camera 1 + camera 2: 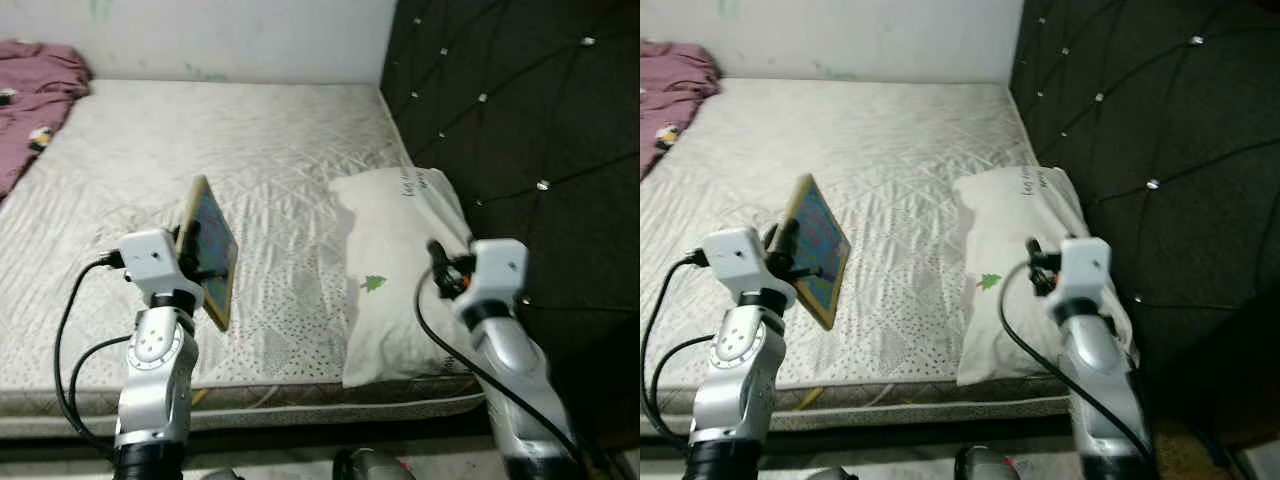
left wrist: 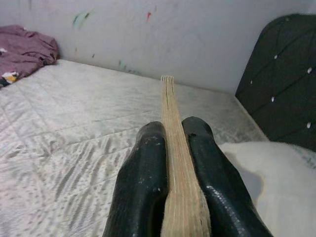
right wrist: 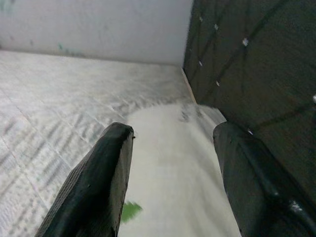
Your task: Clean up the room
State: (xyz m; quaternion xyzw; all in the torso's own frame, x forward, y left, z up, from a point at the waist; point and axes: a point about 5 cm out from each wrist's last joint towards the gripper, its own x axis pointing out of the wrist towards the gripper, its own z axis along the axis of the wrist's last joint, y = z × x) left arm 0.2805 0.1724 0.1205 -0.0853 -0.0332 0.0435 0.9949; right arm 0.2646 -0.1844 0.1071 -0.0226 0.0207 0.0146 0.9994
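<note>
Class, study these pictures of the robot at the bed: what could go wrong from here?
1. The left gripper pinches the thin wooden board by its edge only; it might slip onto the mattress.
2. The open right gripper hovers over the pillow and could snag it.

A white pillow (image 1: 400, 280) lying on the bed beside the dark headboard carries a short line of dark handwritten-style lettering near its upper end, but the letters are too small and blurred to read. Lower down on the same pillow is a small green mark (image 1: 374, 284), shaped roughly like a leaf or little tree, with no legible words. The face of the thin wooden board shows colours but no readable title. No other text, brand or number can be made out.
</note>
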